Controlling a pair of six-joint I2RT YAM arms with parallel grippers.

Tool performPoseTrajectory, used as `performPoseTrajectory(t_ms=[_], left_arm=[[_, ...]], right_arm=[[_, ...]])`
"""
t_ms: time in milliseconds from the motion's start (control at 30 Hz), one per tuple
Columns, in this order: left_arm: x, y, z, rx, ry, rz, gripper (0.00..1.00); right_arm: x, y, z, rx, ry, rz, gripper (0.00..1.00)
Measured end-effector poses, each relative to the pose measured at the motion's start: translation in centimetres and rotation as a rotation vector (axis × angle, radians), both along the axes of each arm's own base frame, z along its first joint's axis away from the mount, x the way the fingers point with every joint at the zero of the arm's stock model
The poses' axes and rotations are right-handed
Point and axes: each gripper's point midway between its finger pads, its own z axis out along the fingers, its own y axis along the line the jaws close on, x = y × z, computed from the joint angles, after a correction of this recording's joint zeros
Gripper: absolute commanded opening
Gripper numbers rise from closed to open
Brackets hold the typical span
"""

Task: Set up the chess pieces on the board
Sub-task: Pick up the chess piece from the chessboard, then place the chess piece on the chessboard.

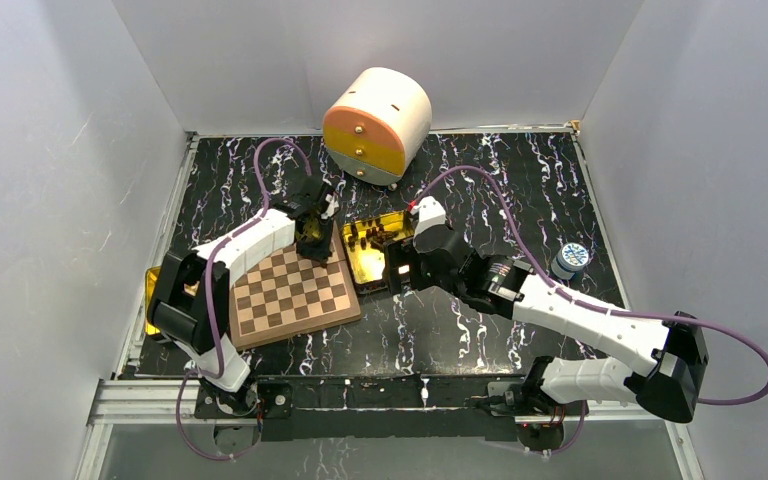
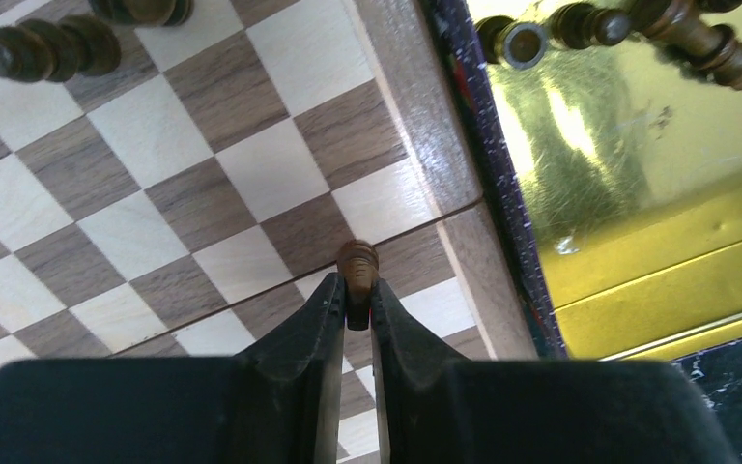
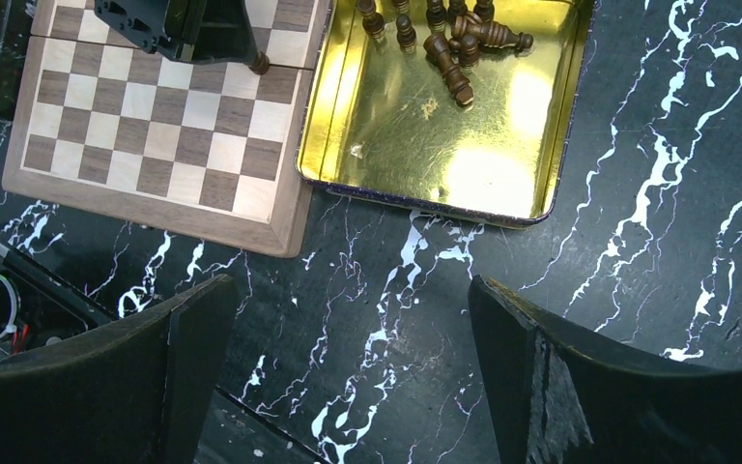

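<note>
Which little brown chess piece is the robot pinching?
The small dark brown turned piece pinched in the left gripper, over the checkered wooden board's edge. Others lie in the shiny gold tin or rest free on squares.

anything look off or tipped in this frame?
Two things. The chessboard sits rotated on the table, not square to its edges. In the gold tin, several dark chess pieces lie toppled in a heap at one end. No damage or spill visible.

The board (image 3: 145, 145) is brown-checkered, the chess pieces (image 3: 449, 77) dark brown, the tin (image 3: 425, 155) gold.
</note>
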Motion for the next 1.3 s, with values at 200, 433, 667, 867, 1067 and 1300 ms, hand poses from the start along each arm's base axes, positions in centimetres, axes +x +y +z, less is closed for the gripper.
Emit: performPoseTrajectory(t_ms=[200,433,667,867,1067,1300], left_arm=[[-1.0,1.7,0.8,0.067,0.010,0.020,0.10],[-0.3,3.8,5.1,0.118,-0.053,0.052,0.11],[0.8,10.4,7.4,0.097,-0.042,0.248,0.12],[2.2,14.8,9.0,0.094,-0.069,0.378,0.12],[3.1,18.6,7.1,0.057,-0.022,0.489,0.11],[3.4,20.2,3.4,0.047,0.081,0.507,0.10]], right_arm=[[0.0,0.1,0.1,0.004,-0.002,0.001,0.99],[-0.1,0.0,-0.8,-0.002,0.008,0.004,0.99],[-0.4,0.1,-1.1,-0.001,0.019,0.015,0.99],[-0.7,0.4,-1.1,0.008,0.030,0.033,0.99],[-1.1,0.8,-1.0,0.023,0.043,0.060,0.99],[-1.2,0.7,-0.7,0.032,0.038,0.062,0.99]])
